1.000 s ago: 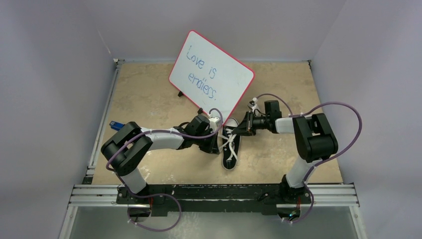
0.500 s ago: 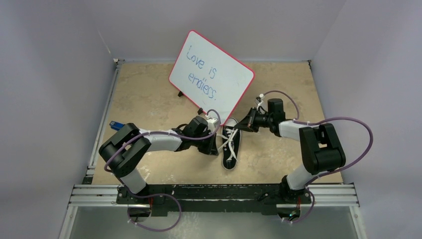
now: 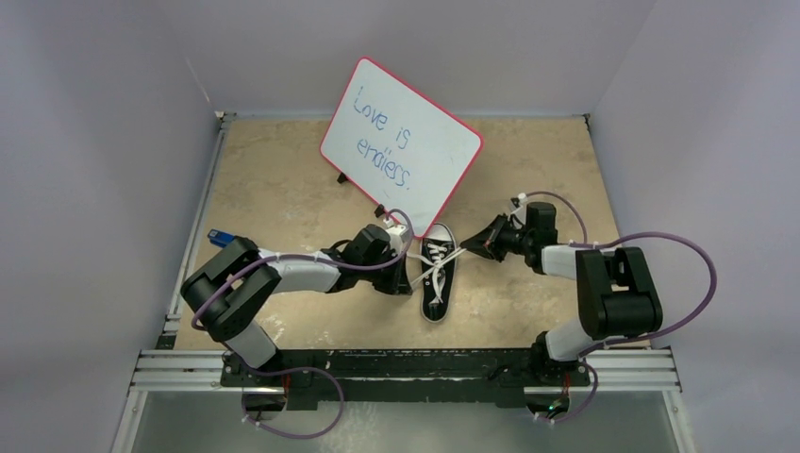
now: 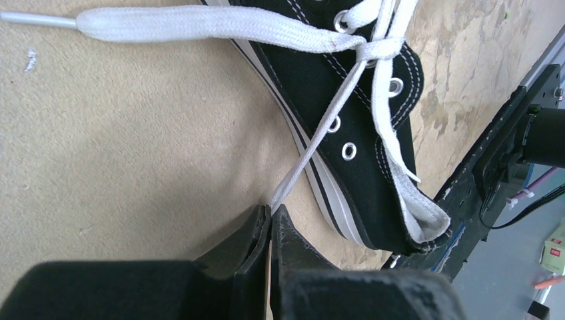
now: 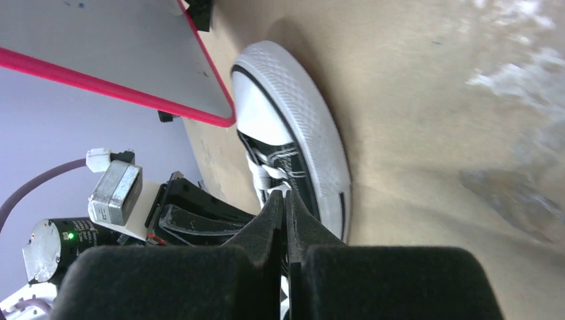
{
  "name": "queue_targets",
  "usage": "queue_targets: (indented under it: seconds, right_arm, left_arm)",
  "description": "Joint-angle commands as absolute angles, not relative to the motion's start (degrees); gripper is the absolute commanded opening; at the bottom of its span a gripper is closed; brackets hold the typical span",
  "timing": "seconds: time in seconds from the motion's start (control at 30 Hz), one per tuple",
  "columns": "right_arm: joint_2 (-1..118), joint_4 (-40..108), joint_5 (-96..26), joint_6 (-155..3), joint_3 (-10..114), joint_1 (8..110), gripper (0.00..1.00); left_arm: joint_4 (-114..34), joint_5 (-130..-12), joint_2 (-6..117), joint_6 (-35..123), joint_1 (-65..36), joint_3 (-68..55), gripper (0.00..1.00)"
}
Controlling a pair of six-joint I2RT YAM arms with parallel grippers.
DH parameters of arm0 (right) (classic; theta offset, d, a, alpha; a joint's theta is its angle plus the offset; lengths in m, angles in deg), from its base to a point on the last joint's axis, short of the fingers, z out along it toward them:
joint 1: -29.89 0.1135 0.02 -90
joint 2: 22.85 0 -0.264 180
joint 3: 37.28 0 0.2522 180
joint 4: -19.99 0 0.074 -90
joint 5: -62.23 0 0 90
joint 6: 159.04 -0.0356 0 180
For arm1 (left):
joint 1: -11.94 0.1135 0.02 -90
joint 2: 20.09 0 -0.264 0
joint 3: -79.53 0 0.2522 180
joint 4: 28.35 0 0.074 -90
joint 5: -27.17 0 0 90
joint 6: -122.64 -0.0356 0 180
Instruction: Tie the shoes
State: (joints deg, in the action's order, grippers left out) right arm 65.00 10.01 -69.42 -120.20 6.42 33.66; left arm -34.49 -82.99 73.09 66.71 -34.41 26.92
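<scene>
The black sneaker [image 3: 438, 276] lies mid-table, its white toe cap pointing to the back. In the left wrist view its side and eyelets [image 4: 346, 100] show, with the white laces crossed into one knot. My left gripper [image 3: 403, 279] is left of the shoe, shut on a lace loop [image 4: 313, 143] that runs taut from the knot to its tips [image 4: 271, 209]. One lace end [image 4: 200, 23] stretches away. My right gripper [image 3: 481, 247] is right of the toe cap [image 5: 300, 120], shut [image 5: 285, 197] on a lace that runs taut from the shoe.
A red-framed whiteboard [image 3: 401, 146] stands tilted just behind the shoe and also shows in the right wrist view [image 5: 100, 40]. A small blue-and-black tool [image 3: 219, 236] lies at the table's left edge. Metal rails [image 3: 406, 368] run along the near edge.
My right gripper has moved right, away from the shoe, drawing its lace taut. My left gripper has shifted slightly left, keeping its lace.
</scene>
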Motion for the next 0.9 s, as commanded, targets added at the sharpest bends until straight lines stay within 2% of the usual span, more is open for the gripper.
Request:
queue_targets:
  seconds: [0.0, 0.37, 0.87]
  right_arm:
    - [63.8, 3.2, -67.5, -121.9, 5.0, 30.0, 0.0]
    - [66.2, -0.9, -69.7, -123.2, 2.5, 25.8, 0.0]
    - [70.0, -3.3, -71.0, -122.2, 0.7, 25.2, 0.0]
  left_arm:
    - [-38.1, -82.0, 72.3, 67.3, -35.4, 29.6, 0.0]
    - [-37.5, -80.6, 71.4, 68.0, -36.2, 35.5, 0.0]
    - [-33.6, -78.6, 70.4, 70.5, -37.8, 39.4, 0.0]
